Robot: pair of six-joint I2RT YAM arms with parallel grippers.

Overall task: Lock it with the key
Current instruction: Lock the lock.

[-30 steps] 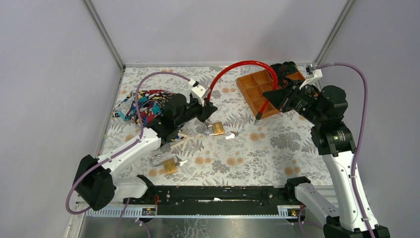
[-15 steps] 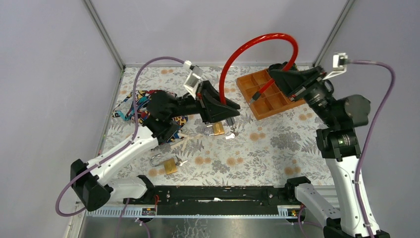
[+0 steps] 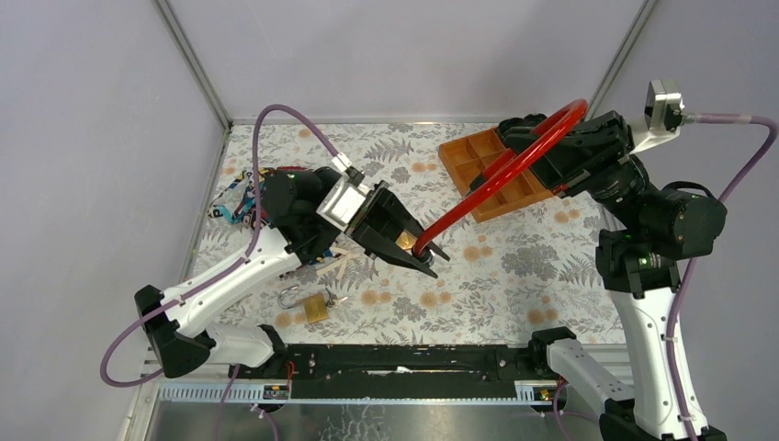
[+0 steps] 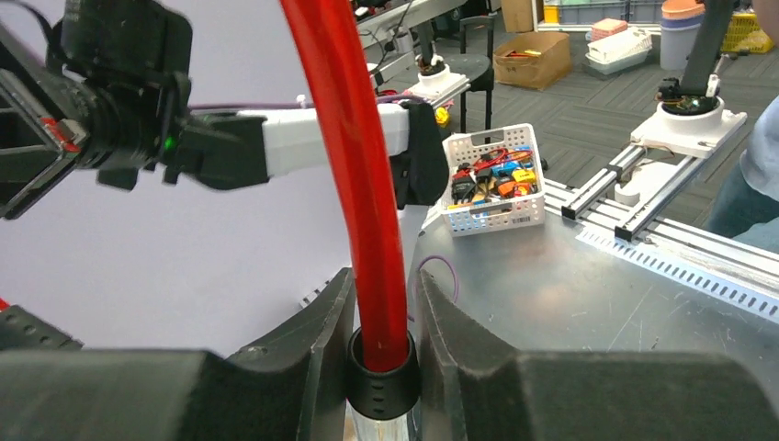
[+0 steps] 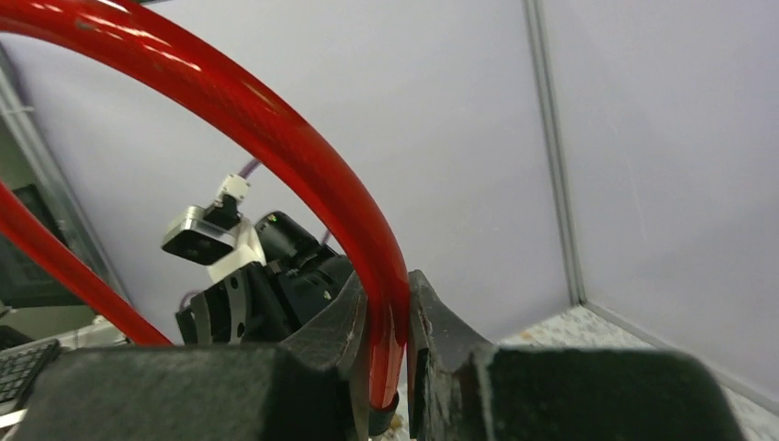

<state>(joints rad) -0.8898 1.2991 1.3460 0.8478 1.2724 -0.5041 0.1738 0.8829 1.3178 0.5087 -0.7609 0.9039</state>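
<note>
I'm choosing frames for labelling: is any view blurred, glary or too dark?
Top external: sharp, evenly lit, soft shadows on the table. Left wrist: the red cable is crisp, the left gripper around it dark and featureless. Right wrist: white glints on the cable's upper stretch; the right gripper is dark, slightly soft.

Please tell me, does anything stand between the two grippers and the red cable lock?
Nothing visible does. The left gripper is closed on the red cable lock at its black end collar, and the right gripper is closed on the other end. The lock arcs through open air between them.
</note>
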